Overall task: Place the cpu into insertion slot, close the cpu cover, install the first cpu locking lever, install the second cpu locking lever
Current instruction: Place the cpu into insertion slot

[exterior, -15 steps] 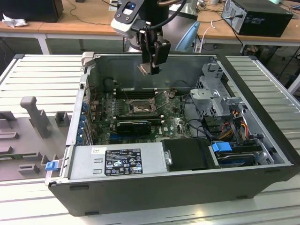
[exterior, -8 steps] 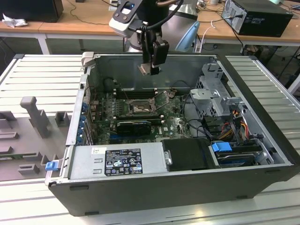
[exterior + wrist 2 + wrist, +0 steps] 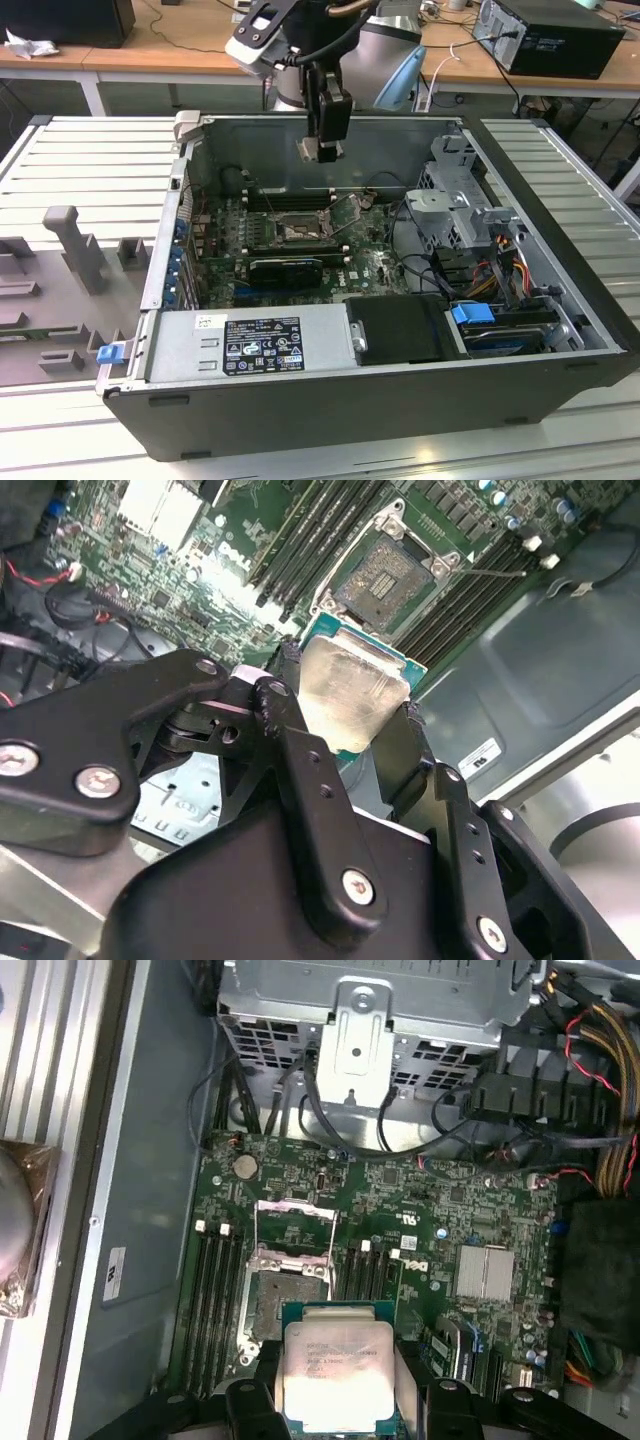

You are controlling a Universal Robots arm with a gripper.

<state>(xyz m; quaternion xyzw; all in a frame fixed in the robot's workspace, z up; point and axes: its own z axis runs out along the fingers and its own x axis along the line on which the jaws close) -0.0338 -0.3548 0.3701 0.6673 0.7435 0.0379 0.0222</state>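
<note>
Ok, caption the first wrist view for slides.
Black fingers hold the pale square cpu above the green motherboard, near the dark silver-rimmed insertion slot.

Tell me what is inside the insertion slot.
Nothing sits in the insertion slot: in the second wrist view its bare contact field shows. The cpu is held in the gripper. In the first wrist view the cpu hides part of it.

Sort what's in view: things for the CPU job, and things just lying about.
For the job: gripper, holding the cpu; insertion slot, empty; cpu cover, open.
Lying about: memory slots; drive cage; power supply; cables.
</note>
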